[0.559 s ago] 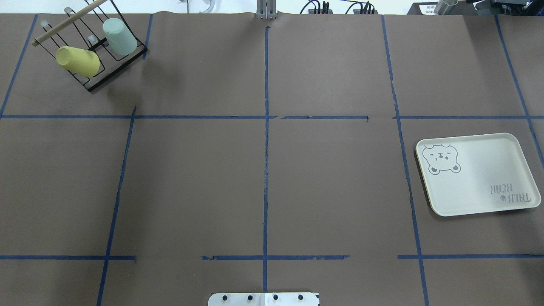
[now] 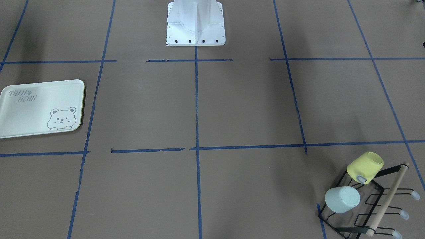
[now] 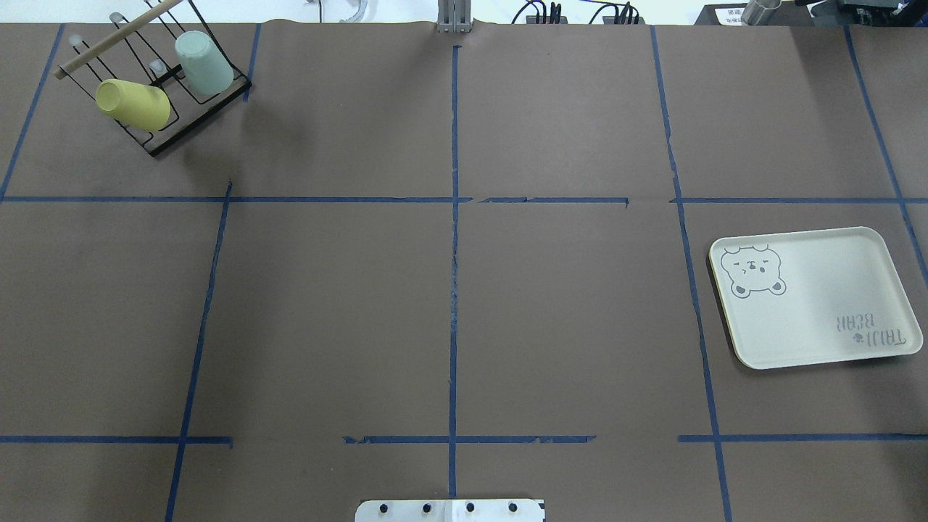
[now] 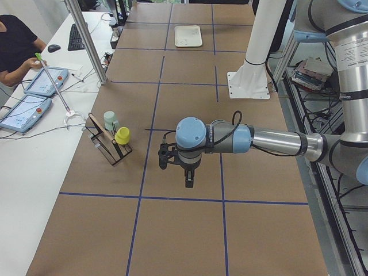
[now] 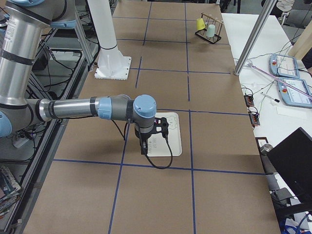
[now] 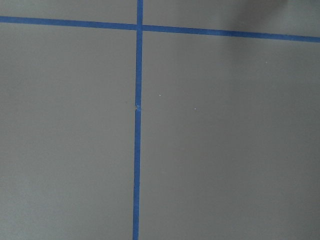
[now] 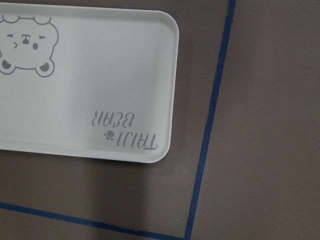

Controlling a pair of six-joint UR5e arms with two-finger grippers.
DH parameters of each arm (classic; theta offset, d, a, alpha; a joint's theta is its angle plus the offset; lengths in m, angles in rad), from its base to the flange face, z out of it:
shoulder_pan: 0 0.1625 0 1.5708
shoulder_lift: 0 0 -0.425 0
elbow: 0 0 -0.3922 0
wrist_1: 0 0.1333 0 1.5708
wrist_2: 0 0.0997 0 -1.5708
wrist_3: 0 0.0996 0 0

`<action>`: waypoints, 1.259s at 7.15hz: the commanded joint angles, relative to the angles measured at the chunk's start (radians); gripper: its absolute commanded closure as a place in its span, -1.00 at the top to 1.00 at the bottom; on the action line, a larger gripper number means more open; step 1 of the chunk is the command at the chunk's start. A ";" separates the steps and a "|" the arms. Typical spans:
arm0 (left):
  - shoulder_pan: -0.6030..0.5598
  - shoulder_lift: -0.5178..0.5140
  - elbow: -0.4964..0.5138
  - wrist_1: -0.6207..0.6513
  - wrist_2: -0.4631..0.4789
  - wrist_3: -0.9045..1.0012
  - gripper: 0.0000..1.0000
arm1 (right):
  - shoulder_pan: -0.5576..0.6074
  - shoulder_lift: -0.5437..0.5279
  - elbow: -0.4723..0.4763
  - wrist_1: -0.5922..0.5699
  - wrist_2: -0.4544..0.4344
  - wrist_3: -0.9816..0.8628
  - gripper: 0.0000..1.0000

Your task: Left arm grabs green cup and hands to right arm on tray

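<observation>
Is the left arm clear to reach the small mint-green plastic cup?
Probably yes: bare table lies between the left gripper and green cup on its black wire rack; a yellow plastic cup neighbours it.

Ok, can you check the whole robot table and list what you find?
Surface: brown table with blue tape lines.
Job's things: green cup sits tilted on the rack; tray holds nothing.
Clutter: yellow cup on the same rack.
Grippers: left gripper hangs over the table, apart from the rack; right gripper hangs by the tray; open or shut, cannot tell.
Cables: black cable loops below the right gripper.
Surroundings: operator at a side bench with tablets.
</observation>
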 commanded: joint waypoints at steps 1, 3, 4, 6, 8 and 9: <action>0.001 -0.011 0.020 -0.001 -0.002 0.002 1.00 | -0.002 0.005 -0.003 0.069 0.001 0.009 1.00; 0.004 -0.010 0.029 -0.068 -0.014 0.004 1.00 | -0.011 -0.003 -0.011 0.161 0.010 0.012 1.00; 0.013 -0.025 0.034 -0.157 -0.041 -0.080 1.00 | -0.013 0.000 -0.011 0.192 0.028 0.010 1.00; 0.181 -0.291 0.066 -0.148 -0.028 -0.423 1.00 | -0.028 0.006 -0.012 0.239 0.070 0.021 1.00; 0.259 -0.590 0.274 -0.147 0.068 -0.502 1.00 | -0.071 0.029 -0.015 0.241 0.065 0.053 1.00; 0.336 -0.691 0.349 -0.147 0.158 -0.507 1.00 | -0.081 0.038 -0.015 0.241 0.065 0.053 1.00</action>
